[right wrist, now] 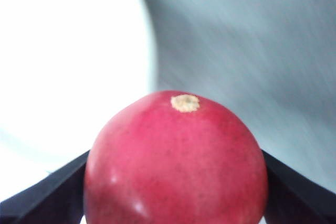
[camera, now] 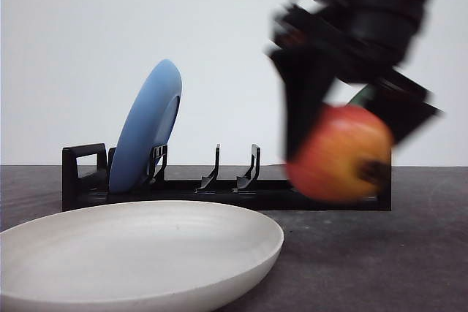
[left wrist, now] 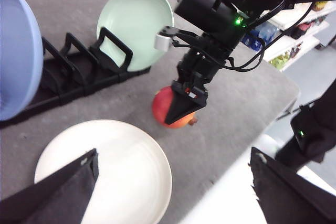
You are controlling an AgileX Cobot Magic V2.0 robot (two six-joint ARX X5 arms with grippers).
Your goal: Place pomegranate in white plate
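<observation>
My right gripper (camera: 344, 158) was clamped on the pomegranate (camera: 340, 155), one finger on each side, holding it above the dark table (camera: 365, 253) just to the right of the white plate (camera: 139, 253), in front of the black rack (camera: 219, 184). My left gripper (left wrist: 173, 182) hung spread open over the near edge of that plate, holding nothing. A blue plate (camera: 146, 129) stood upright in the rack, and a pale green plate (left wrist: 137, 24) leaned at its far end.
</observation>
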